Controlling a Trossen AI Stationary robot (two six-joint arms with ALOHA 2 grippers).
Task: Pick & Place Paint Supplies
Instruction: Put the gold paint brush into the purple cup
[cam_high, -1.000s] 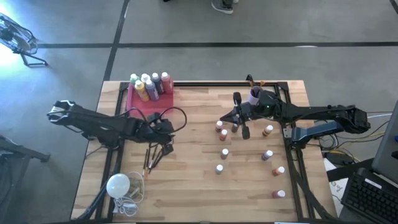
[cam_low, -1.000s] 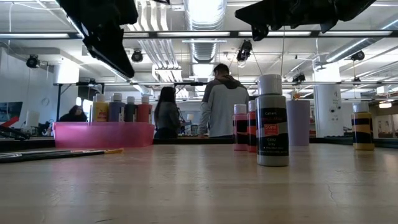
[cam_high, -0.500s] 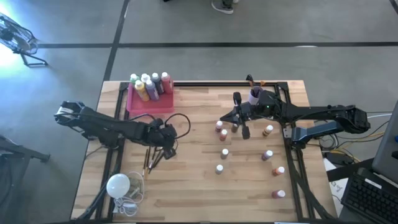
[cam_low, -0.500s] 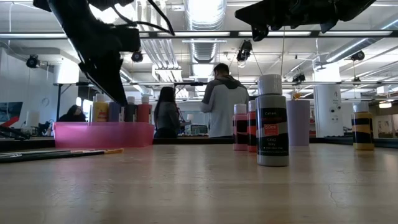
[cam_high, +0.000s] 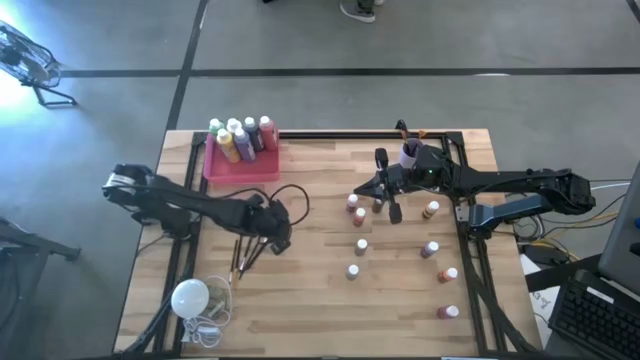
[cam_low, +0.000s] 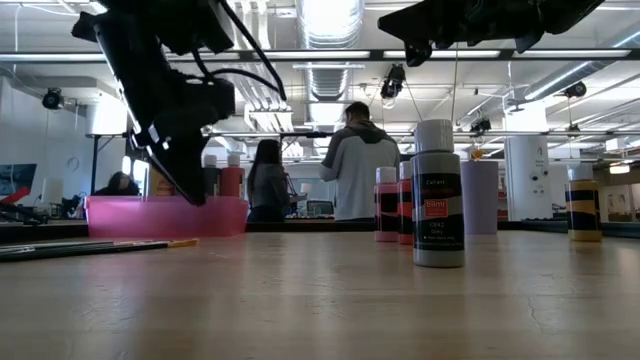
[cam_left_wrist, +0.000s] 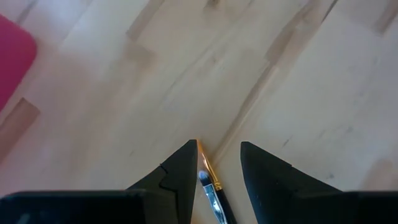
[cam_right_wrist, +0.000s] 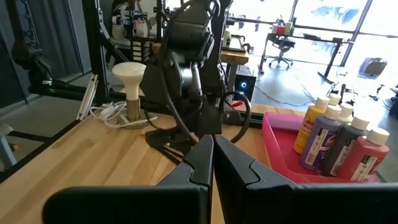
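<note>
You are looking at what seems an open lab or workshop: bare ceiling ducts (cam_low: 325, 40) at twelve o'clock, two people (cam_low: 350, 165) at benches, a desk with an office chair (cam_right_wrist: 285, 51), concrete floor (cam_high: 420, 35).

Some legible text on bottle (cam_low: 438, 195) label

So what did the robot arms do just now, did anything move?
The left pincer sank lower; it now hangs open over the paintbrushes, one tip showing between its fingers. It has not grabbed anything. The right pincer stayed shut near the small bottles. The pink tray with its bottles and the white bulb did not move.
</note>
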